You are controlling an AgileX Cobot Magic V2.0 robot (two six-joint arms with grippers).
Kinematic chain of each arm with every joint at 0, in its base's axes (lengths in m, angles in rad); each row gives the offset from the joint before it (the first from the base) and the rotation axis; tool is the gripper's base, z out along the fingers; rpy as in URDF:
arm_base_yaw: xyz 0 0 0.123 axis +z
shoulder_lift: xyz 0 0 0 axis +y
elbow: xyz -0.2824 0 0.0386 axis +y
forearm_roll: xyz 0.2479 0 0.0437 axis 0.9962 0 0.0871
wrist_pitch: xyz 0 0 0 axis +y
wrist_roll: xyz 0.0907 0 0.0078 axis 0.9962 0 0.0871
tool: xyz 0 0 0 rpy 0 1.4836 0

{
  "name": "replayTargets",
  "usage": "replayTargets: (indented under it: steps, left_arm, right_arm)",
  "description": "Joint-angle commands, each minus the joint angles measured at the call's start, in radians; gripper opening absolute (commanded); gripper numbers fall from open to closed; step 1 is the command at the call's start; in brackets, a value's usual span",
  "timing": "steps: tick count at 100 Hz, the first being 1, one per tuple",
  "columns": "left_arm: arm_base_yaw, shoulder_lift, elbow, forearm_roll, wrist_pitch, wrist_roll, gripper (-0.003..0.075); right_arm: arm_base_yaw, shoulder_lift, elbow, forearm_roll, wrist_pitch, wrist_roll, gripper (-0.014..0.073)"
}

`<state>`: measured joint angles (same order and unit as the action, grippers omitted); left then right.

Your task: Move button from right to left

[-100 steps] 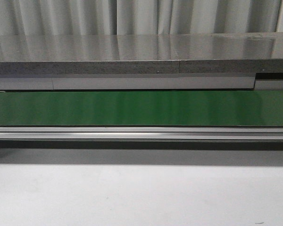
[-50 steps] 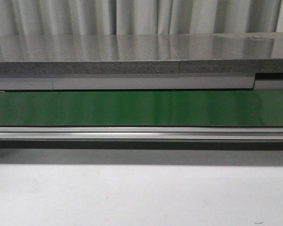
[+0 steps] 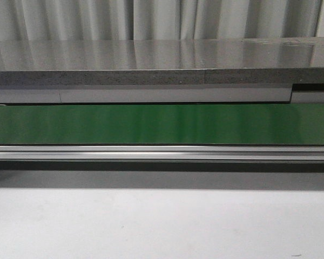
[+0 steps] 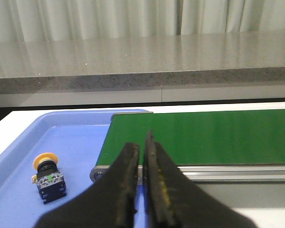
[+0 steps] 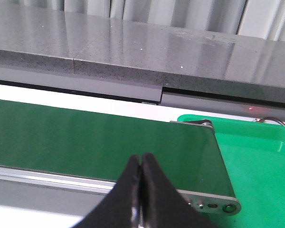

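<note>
The button (image 4: 47,176), with a yellow-orange cap on a black body and a green mark, lies in the blue tray (image 4: 80,137) at the left end of the green conveyor belt (image 4: 204,135). It shows only in the left wrist view. My left gripper (image 4: 142,140) is shut and empty, beside the button and apart from it, near the belt's end roller. My right gripper (image 5: 141,159) is shut and empty over the near rail at the belt's right end (image 5: 109,137). Neither gripper shows in the front view, where the belt (image 3: 162,124) is bare.
A green tray (image 5: 256,156) sits at the belt's right end. A grey stone counter (image 3: 162,65) runs behind the belt, with curtains beyond. An aluminium rail (image 3: 162,152) edges the belt's front, and white tabletop (image 3: 162,226) lies before it.
</note>
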<state>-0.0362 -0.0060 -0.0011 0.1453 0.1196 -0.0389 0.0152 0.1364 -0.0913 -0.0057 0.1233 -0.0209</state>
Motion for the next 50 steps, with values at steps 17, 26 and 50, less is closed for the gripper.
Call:
replayTargets:
  steps: [17,26,50]
  left_arm:
    - [-0.009,-0.034,0.039,-0.001,-0.082,-0.009,0.0005]
    - [-0.009,-0.034,0.039,-0.001,-0.082,-0.009,0.0005]
    - [-0.009,-0.034,0.039,-0.001,-0.082,-0.009,0.0005]
  right_arm:
    - [0.003,-0.164,0.088,-0.035,-0.108,0.058,-0.0067]
    - [0.003,-0.159,0.123,-0.035,-0.157,0.063,-0.0067]
    - [0.003,-0.161,0.121,-0.035,-0.153,0.07,-0.0067]
